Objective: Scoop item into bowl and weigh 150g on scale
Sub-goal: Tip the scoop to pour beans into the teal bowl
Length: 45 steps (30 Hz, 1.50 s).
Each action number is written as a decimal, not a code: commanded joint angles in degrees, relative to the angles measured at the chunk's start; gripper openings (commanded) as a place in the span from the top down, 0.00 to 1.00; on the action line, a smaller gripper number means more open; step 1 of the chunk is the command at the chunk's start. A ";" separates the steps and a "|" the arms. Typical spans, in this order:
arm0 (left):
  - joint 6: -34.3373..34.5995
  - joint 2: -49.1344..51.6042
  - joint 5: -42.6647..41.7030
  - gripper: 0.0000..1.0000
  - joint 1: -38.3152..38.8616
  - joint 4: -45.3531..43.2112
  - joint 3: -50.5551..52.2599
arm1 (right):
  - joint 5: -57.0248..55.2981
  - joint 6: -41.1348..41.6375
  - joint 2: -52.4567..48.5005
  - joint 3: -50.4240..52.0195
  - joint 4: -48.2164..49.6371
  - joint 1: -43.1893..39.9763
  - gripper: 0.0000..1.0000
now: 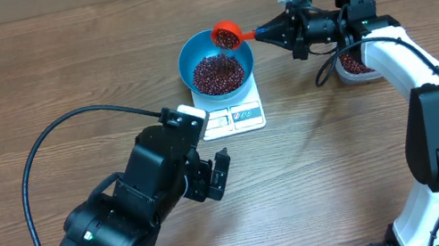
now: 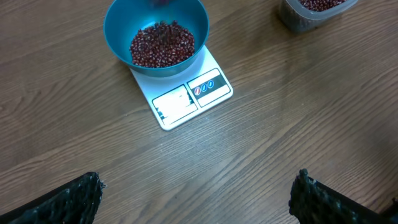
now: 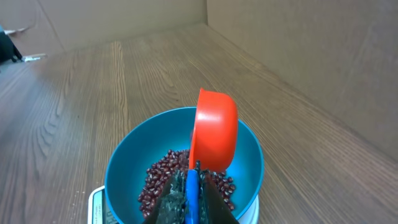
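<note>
1. We are logging the left gripper (image 1: 218, 177) hanging high over the table (image 1: 55, 61), jaws spread wide, gripping nothing, well apart from the scale.
2. The beans (image 1: 218, 73) are heaping in the blue bowl (image 1: 186, 65), which is sitting on the white scale (image 1: 246, 116); we are failing to read its display.
3. The orange scoop (image 1: 227, 35) is tipping on edge above the bowl's far rim. We are judging a slow wrist roll best, with the mouth inside the rim and pauses for the reading.
4. The right gripper (image 1: 269, 33) is pinching the scoop's handle tight.
5. The clear container (image 2: 297, 22) of spare beans is sitting beneath the right arm. We are seeing nothing blocking its route to the bowl.
</note>
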<state>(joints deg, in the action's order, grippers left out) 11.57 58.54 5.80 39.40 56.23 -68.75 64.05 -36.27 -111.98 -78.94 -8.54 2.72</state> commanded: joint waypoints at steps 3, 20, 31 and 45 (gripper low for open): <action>-0.85 0.33 0.59 0.01 0.37 0.15 0.09 | 0.22 -1.86 -0.02 0.13 0.37 0.28 0.96; -0.85 0.33 0.59 0.01 0.37 0.15 0.09 | 0.22 -13.77 -0.02 0.13 -0.11 0.28 0.96; -0.85 0.33 0.59 0.01 0.37 0.15 0.09 | 0.02 -13.75 -0.02 0.13 -1.22 0.28 0.96; -0.87 0.33 0.59 0.01 0.37 0.15 0.09 | 0.02 -15.80 -0.02 0.13 -1.42 0.28 0.96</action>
<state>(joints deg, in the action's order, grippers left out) 11.55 58.54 5.80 39.40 56.23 -68.75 64.05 -49.78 -111.98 -78.94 -9.93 2.72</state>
